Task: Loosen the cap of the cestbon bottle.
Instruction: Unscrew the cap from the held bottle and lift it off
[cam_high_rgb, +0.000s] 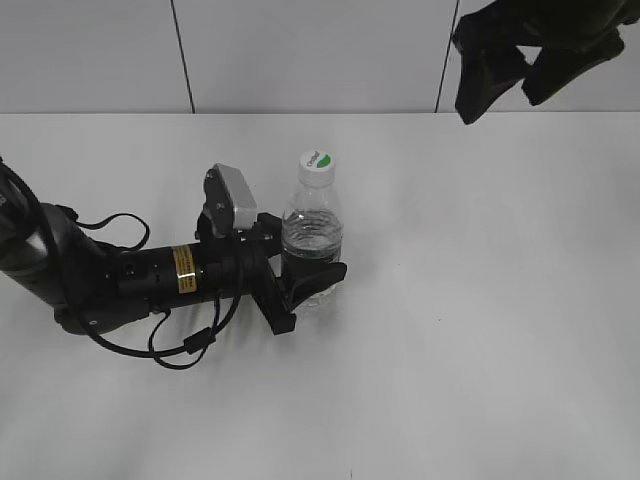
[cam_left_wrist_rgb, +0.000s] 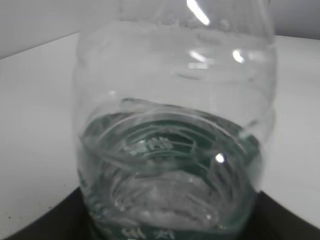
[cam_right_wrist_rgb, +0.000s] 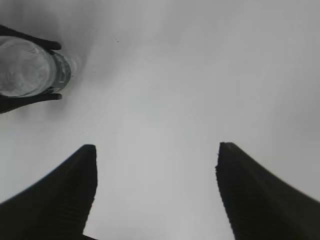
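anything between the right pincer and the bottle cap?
Nothing: bare white table between right pincer and cap, clear in the exterior view.

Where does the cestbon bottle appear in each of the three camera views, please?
Exterior view: the cestbon bottle stands upright left of centre, clamped low by the left pincer.
Left wrist view: its clear body fills the frame, cap cut off.
Right wrist view: top left corner, seen from above.
Shared landmark: the black fingers of the left pincer flanking the bottle.

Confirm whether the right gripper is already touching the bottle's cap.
No: the right gripper hangs open high above the table's far right, well apart from the cap on the cestbon bottle.
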